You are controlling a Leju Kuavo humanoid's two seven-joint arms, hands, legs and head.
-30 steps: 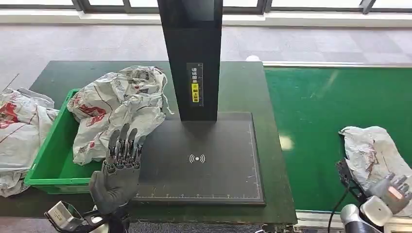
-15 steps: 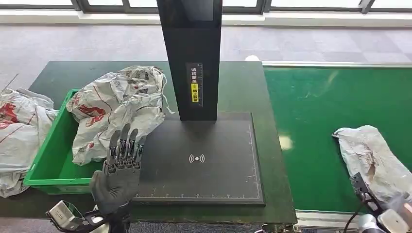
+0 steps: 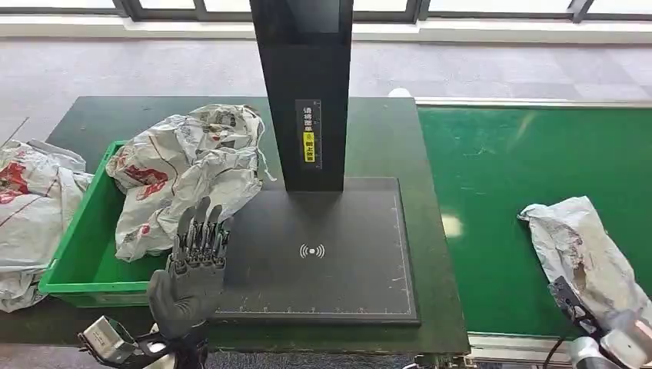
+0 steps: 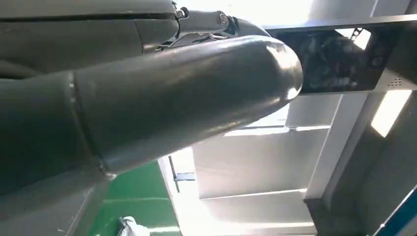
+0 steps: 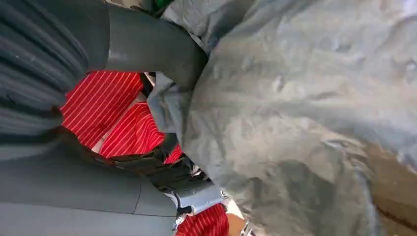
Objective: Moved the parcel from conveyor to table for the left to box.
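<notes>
- The parcel [image 3: 588, 254], a crumpled grey bag, lies on the green conveyor [image 3: 507, 184] at the lower right of the head view, well apart from the dark table [image 3: 384, 131] and the black scanner pad [image 3: 346, 261] at centre. The transfer is not yet made.
- The right hand [image 3: 627, 342] sits at the bottom right corner, right against the parcel's near end. In the right wrist view its thumb [image 5: 152, 46] presses on the grey film, with darker fingers [image 5: 162, 172] curled beneath a fold, so it looks to be gripping the parcel [image 5: 305, 123], though how firmly I cannot tell.
- Risk: the hold seems to be on loose film at one end only. A lift could stretch or tear the bag, or let it slide free and drop back on the belt.
- Risk: the slack body may drag over the conveyor's edge or catch on the black upright post [image 3: 304, 92] during the carry.
- The left hand [image 3: 192, 265] hovers at the lower left of the head view, fingers straight, apart and holding nothing, beside the green box [image 3: 77, 254].
- Risk: the box already bulges with a white and red bag [image 3: 184, 173] that overhangs the pad. A parcel set down close by could tangle with it, or the waiting left hand could be struck.
</notes>
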